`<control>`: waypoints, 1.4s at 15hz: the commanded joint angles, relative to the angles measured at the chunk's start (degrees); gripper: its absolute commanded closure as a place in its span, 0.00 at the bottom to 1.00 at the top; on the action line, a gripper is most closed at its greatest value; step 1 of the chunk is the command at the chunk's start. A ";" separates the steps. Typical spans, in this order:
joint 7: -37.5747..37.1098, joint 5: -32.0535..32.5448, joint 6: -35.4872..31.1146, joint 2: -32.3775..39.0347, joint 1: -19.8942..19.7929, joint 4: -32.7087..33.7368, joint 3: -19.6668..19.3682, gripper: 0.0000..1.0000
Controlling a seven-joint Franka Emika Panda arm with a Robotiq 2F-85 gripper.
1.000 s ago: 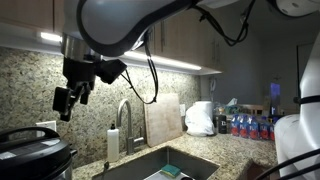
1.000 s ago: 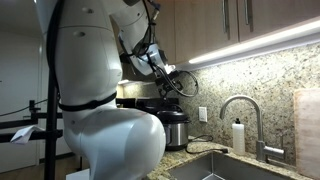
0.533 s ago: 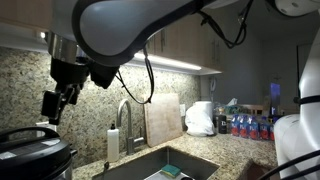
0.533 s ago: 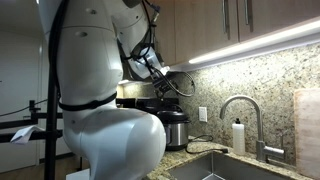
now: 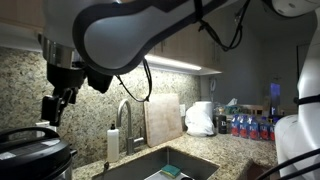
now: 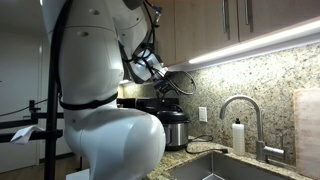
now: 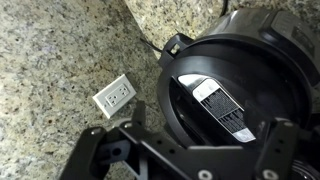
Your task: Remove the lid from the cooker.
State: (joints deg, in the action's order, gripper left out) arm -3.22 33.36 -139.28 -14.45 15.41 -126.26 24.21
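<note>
The gripper (image 5: 55, 105) hangs wide open in the air, holding nothing, just above the cooker (image 5: 32, 160). The black lid (image 7: 225, 90) sits on the cooker, at the worktop's (image 5: 232, 148) back edge, near a wall socket (image 7: 115, 97).

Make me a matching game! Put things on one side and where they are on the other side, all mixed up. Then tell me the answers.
Things:
1. lid
2. pincer
3. outlet
4. cutting board

Places:
A. leaning behind the sink
B. sitting on the cooker
C. on the speckled wall
D. open, up in the air above the cooker

Pairs: 1-B, 2-D, 3-C, 4-A
</note>
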 commanded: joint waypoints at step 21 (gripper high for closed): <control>-6.95 38.62 2.59 30.49 11.13 24.97 -3.35 0.26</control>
State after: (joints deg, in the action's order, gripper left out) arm -11.08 70.75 -137.30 14.89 25.51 -102.31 21.42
